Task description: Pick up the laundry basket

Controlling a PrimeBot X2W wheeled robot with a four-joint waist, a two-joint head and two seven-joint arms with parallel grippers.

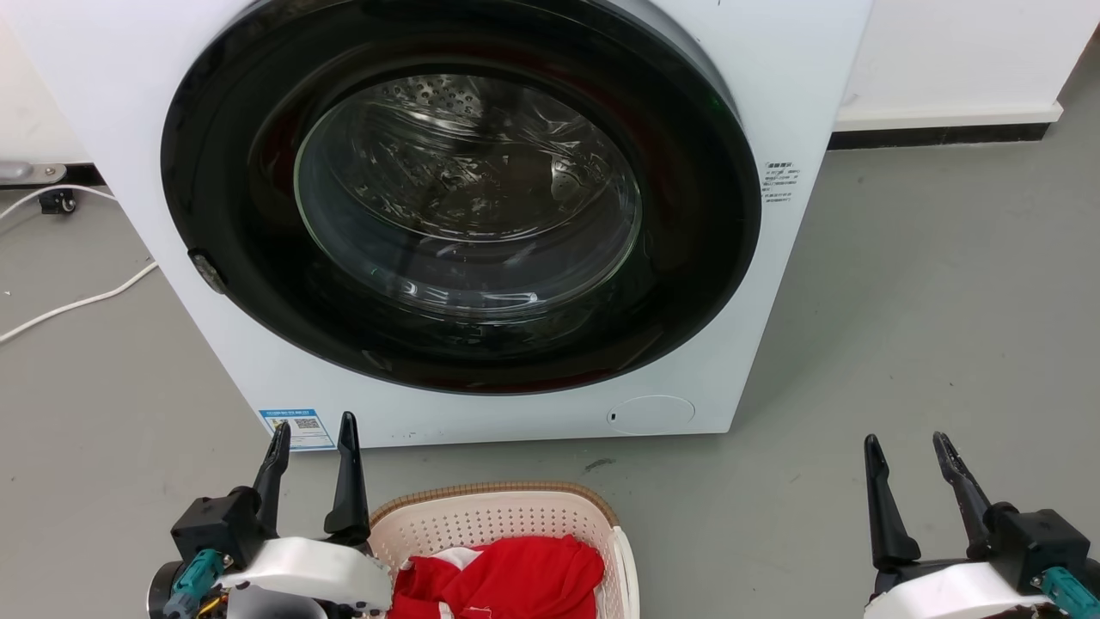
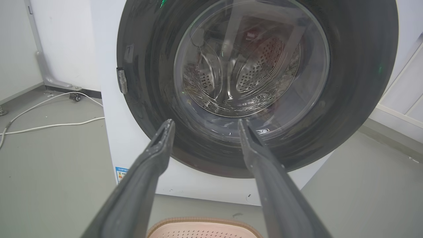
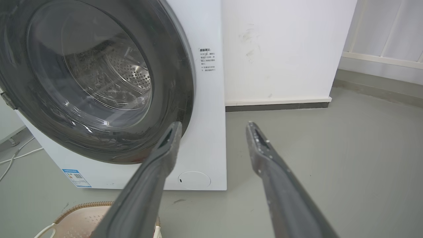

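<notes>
The laundry basket (image 1: 494,522) sits on the grey floor (image 1: 928,327) at the bottom centre of the head view, just in front of the front-loading washing machine (image 1: 799,77). It is cream-white plastic with rows of small holes, rounded corners and a tan braided-look rim. A white handle edge shows on its right side. A red garment (image 1: 516,574) with a white patch lies inside. The basket's rim also shows at the bottom edge of the left wrist view (image 2: 201,229) and at the lower left of the right wrist view (image 3: 81,219).

A blue sticker (image 1: 296,427) with a QR code is stuck at the washer's lower left corner. A small block of printed lines (image 1: 780,182) sits right of the dark round door (image 1: 464,198) (both are too small to read).

The left gripper (image 1: 314,423) stands at the lower left with its fingers moderately spread and nothing between them. Its inner finger is just beside the basket's left corner, and contact cannot be judged. The right gripper (image 1: 907,438) is at the lower right, well apart from the basket, fingers likewise spread and empty over bare floor.
</notes>
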